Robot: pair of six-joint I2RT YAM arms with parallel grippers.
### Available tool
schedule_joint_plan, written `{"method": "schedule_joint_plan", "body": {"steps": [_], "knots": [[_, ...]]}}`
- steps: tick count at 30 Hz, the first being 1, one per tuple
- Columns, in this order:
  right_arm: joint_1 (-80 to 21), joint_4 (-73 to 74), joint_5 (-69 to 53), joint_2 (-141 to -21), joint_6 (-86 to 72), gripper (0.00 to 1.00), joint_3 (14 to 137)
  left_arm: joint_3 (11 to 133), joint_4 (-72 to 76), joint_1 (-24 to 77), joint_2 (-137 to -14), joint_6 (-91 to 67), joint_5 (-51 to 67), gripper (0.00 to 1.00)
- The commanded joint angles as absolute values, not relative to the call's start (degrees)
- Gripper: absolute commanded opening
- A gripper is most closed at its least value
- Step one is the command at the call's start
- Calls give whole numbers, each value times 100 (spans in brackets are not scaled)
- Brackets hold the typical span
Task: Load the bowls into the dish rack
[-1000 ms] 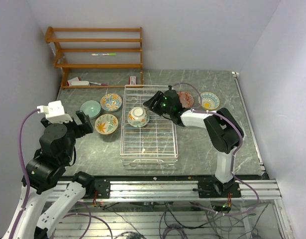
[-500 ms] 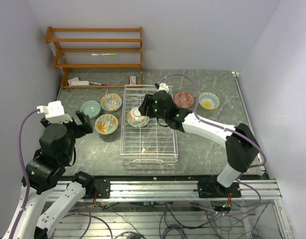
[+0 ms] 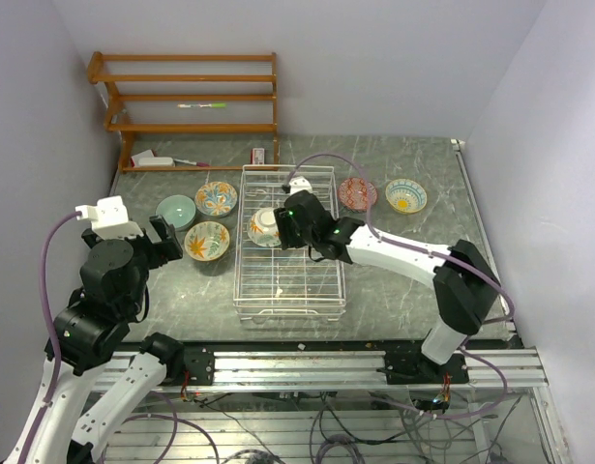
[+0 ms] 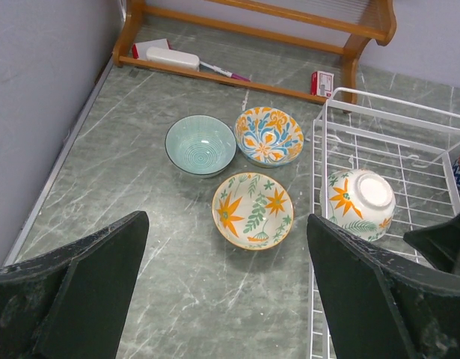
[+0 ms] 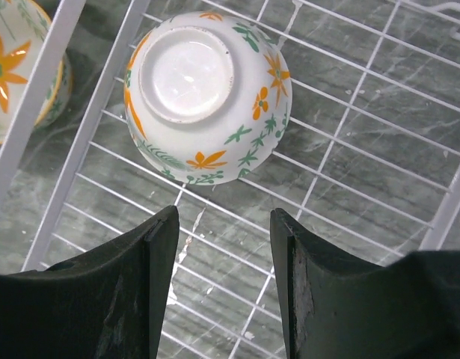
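The dish rack (image 3: 289, 307) is white wire. The racked bowl (image 5: 203, 97) is white, with orange flowers and green leaf sprigs round its wall and a plain white foot. The table (image 4: 140, 224) is grey-green stone marbled with pale veins. The cream bowl (image 4: 253, 210) carries orange star flowers and green sprigs. The teal bowl (image 4: 200, 144) shows fine concentric rings under a dark rim, and the blue-and-orange bowl (image 4: 269, 135) is covered in floral swirls on white. The red bowl (image 3: 358, 192) has a dense red pattern. The yellow-centred bowl (image 3: 405, 195) has a blue-green band. The shelf (image 3: 181, 57) is orange-brown wood and the walls (image 3: 374, 58) pale lilac. The left gripper (image 4: 227, 217) and right gripper (image 5: 224, 213) are matt black.
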State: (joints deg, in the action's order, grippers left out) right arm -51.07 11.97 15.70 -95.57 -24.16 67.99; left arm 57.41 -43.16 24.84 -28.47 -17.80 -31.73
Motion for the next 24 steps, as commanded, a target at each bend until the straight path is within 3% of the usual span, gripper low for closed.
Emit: {"method": "schedule_joint_plan", "body": {"steps": [1,9,24], "knots": [[-5124,1022,1395,-9981,-1833,52,7203,5679,-4263,2443,-2838,-1810,-3168,98],[-4904,548,757,-10523,-1793,52,7441,5726,-4272,2443,-2871,-1733,-3255,98],[-4544,-563,832,-11206,-1854,50,7785,5625,-4245,2443,-2852,-1751,-3250,98]]}}
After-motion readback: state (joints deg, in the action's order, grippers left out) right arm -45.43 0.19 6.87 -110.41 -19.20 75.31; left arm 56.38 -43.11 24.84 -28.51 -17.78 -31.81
